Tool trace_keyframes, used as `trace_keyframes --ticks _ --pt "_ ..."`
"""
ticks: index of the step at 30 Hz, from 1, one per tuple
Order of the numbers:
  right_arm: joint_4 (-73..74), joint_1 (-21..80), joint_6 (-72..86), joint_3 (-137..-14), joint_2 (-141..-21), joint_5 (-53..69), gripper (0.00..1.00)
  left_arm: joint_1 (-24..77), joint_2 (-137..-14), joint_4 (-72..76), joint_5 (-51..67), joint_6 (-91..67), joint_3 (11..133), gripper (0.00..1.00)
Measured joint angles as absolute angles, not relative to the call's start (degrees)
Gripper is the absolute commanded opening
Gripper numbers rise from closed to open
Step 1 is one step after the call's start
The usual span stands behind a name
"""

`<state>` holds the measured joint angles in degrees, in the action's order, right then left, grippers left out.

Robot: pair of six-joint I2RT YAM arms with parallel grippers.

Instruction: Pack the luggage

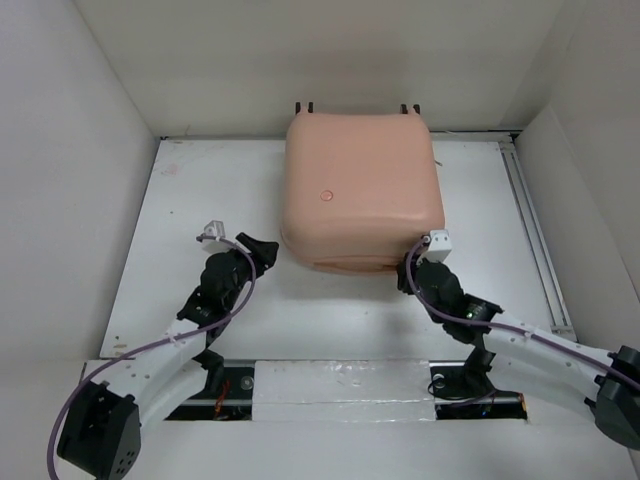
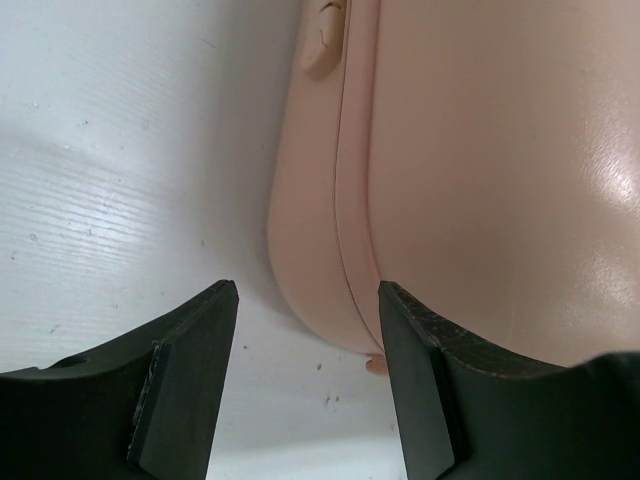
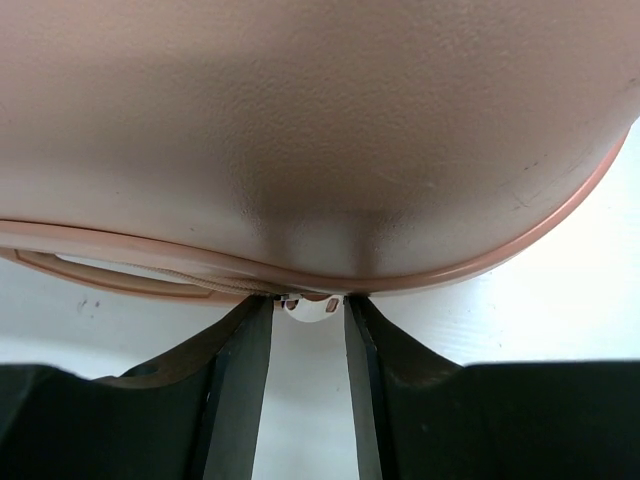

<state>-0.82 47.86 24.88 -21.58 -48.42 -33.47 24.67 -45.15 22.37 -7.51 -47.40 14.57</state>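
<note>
Now the luggage (image 1: 360,185) lies closed and flat at the middle back of the table (image 1: 190,190). The right gripper (image 3: 308,300) pinches a small pale zipper tab (image 3: 312,309) at its near edge, while the left gripper (image 2: 305,292) stands spread, empty, beside the near left corner. To do this well, I think, the tab must follow the seam low and steady, and the left gripper could brace the shell.

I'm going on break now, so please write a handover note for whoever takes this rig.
Left gripper: open, empty, at the near-left corner of the luggage.
Right gripper: fingers narrowly parted around the zipper pull at the near edge; grip unconfirmed.
Luggage: lying flat on the table, lid down.
Done: shell closed.
Left: probably zipping; how far it is zipped cannot be seen.
</note>
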Motion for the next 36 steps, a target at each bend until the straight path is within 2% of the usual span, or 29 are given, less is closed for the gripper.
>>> trace_keyframes --ticks 3,4,5,8,9,10,20,29,32,36 --pt "-3.2 47.5 24.0 -21.6 -50.3 -33.2 0.4 24.7 -47.0 23.4 -6.3 -47.4 14.6 0.54" --pt "-3.9 47.4 23.8 -21.6 -50.9 -33.2 0.37 24.7 -47.3 23.7 -6.1 -47.4 14.6 0.54" --pt "-4.5 47.3 23.7 -21.6 -51.5 -33.2 0.27 24.7 -47.5 24.0 -5.8 -47.4 14.6 0.54" --pt "-6.0 47.3 22.6 -21.6 -53.6 -33.1 0.11 24.7 -47.9 24.6 -5.1 -47.5 14.6 0.53" --pt "-6.2 47.3 22.2 -21.6 -53.9 -33.5 0.02 24.7 -47.9 24.7 -5.0 -47.5 14.6 0.51" --pt "-6.3 47.3 21.4 -21.6 -54.0 -34.1 0.0 24.7 -47.9 24.8 -4.9 -47.4 14.6 0.51" --pt "-8.2 49.1 19.9 -19.7 -51.7 -34.3 0.0 24.6 -50.5 26.8 -3.3 -47.3 15.2 0.51" --pt "-2.2 51.5 18.7 -22.5 -47.7 -23.5 0.0 26.9 -56.4 25.8 -3.8 -45.5 19.0 0.5" --pt "-2.1 51.9 19.0 -24.4 -50.0 -18.3 0.0 28.0 -57.4 26.5 -1.9 -46.0 19.6 0.5" --pt "-9.2 55.7 20.7 -25.9 -58.1 -14.8 0.0 29.0 -58.7 29.7 1.2 -46.7 20.8 0.5"
